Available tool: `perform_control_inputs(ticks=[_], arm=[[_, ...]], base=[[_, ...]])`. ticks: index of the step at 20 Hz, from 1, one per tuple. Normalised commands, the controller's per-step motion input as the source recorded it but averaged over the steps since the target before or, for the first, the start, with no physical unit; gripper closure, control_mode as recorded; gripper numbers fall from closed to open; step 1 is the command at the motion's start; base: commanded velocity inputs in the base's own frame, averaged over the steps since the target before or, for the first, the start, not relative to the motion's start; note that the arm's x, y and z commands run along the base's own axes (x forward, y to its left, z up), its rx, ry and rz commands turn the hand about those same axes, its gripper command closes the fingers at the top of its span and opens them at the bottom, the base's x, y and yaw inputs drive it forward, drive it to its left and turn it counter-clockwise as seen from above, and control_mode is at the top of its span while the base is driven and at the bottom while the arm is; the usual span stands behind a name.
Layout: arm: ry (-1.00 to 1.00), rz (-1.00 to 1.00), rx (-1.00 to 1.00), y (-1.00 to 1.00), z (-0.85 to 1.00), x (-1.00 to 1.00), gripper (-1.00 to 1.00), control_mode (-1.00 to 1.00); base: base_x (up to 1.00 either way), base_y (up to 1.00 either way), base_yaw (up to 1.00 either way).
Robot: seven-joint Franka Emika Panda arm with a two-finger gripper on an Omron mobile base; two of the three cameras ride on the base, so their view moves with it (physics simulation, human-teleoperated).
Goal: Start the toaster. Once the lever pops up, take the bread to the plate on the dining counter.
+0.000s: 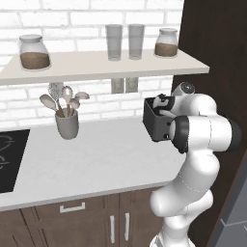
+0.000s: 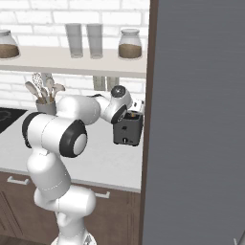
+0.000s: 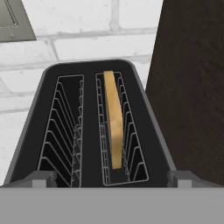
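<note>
Left base view runs, from left to right, from a black cooktop (image 1: pixel 9 159) at the edge of the grey worktop (image 1: pixel 96 159), past a grey cup (image 1: pixel 67 124) full of spoons and spatulas near the brick wall, to the black toaster (image 1: pixel 155 123) at the worktop's right end, just beside a dark wood panel (image 1: pixel 217 58). Above them a shelf (image 1: pixel 96 65) carries a jar (image 1: pixel 34 52) on the left, two tall glasses (image 1: pixel 124 42) in the middle and a second jar (image 1: pixel 167 43) on the right. The white arm rises at the lower right and bends so that its hand sits over the toaster's top.

Right base view shows the same toaster (image 2: pixel 128 129) from the other side, standing against the edge of a tall grey panel (image 2: pixel 201 119), with a small pale knob low on its front. The hand is above it.

Hand view looks straight down into the toaster (image 3: pixel 87 74). Its left slot shows bare wire guides; its right slot holds a slice of bread (image 3: pixel 114 122) standing on edge. The gripper (image 3: pixel 112 178) hovers just over the top, its fingers (image 3: pixel 40 178) spread wide to either side, holding nothing.
</note>
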Motion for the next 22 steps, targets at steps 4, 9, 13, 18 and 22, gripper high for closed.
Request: perform_control_inputs(ticks=[4,9,13,18,22], arm=[[0.0,0.0,0.0,0.0,0.0,0.0,-1.0,-1.0],[0.0,0.0,0.0,0.0,0.0,0.0,-1.0,-1.0],[0.0,0.0,0.0,0.0,0.0,0.0,-1.0,-1.0],[0.0,0.0,0.0,0.0,0.0,0.0,-1.0,-1.0],[0.0,0.0,0.0,0.0,0.0,0.0,-1.0,-1.0]], base=[[0.0,0.0,0.0],[0.0,0.0,0.0],[0.0,0.0,0.0],[0.0,0.0,0.0],[0.0,0.0,0.0]])
